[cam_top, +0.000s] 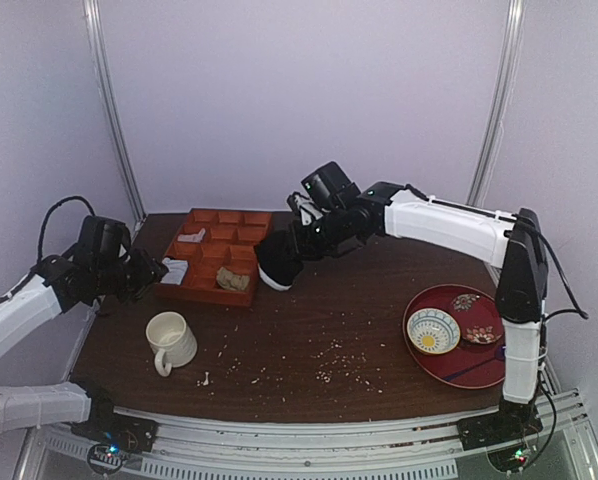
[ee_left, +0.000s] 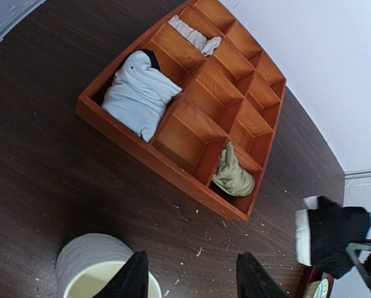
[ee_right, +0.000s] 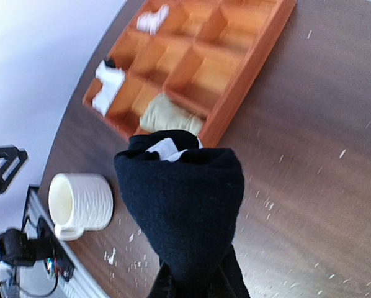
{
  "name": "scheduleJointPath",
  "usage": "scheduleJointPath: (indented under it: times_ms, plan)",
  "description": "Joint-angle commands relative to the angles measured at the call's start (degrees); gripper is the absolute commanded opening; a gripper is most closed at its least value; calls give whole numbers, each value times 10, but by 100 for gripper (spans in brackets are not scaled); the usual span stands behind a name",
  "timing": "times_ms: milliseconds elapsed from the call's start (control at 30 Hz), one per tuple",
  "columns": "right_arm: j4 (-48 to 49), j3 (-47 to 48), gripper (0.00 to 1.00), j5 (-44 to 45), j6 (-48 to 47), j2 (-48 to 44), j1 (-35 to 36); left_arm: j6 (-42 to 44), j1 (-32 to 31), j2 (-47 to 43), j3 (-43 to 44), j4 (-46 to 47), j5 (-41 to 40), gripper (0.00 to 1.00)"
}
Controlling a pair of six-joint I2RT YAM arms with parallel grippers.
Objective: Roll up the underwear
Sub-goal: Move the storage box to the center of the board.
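Right gripper (ee_right: 195,287) pinched on black underwear (cam_top: 277,262) hanging mid-frame just right of the orange tray (cam_top: 262,222), left gripper (ee_left: 188,276) spread — empty — above the white mug (cam_top: 170,338), bare tabletop (cam_top: 359,315) centre.

Dark wooden table (cam_top: 309,330) strewn with pale crumbs (cam_top: 331,352)

An orange compartment tray (cam_top: 241,232) is set toward the back left, a white ribbed mug (cam_top: 170,340) near the front left, and a red plate (cam_top: 491,360) at the right.
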Motion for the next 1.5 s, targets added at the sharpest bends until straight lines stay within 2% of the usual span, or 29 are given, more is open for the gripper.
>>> scheduleJointPath:
  times_ms: [0, 167, 267, 533, 733, 967, 1200, 1467]
  plan:
    - [-65, 105, 0, 134, -60, 49, -7, 68, 51, 53, 28, 47, 76, 67]
    - [-156, 283, 0, 203, -71, 149, -7, 77, 96, 102, 17, 94, 100, 68]
    - [-161, 325, 0, 222, -59, 181, -8, 90, 131, 143, 16, 125, 127, 69]
    - [-141, 294, 0, 211, -33, 179, -7, 132, 217, 230, 43, 194, 155, 71]
    - [-126, 266, 0, 204, -27, 160, -4, 169, 242, 323, 97, 201, 119, 71]
    - [-126, 261, 0, 204, -31, 139, -3, 172, 275, 416, 135, 219, 95, 69]
    - [-133, 264, 0, 225, -41, 133, -3, 184, 281, 501, 183, 213, 134, 66]
    - [-129, 264, 0, 228, -46, 133, -4, 186, 273, 553, 192, 230, 182, 62]
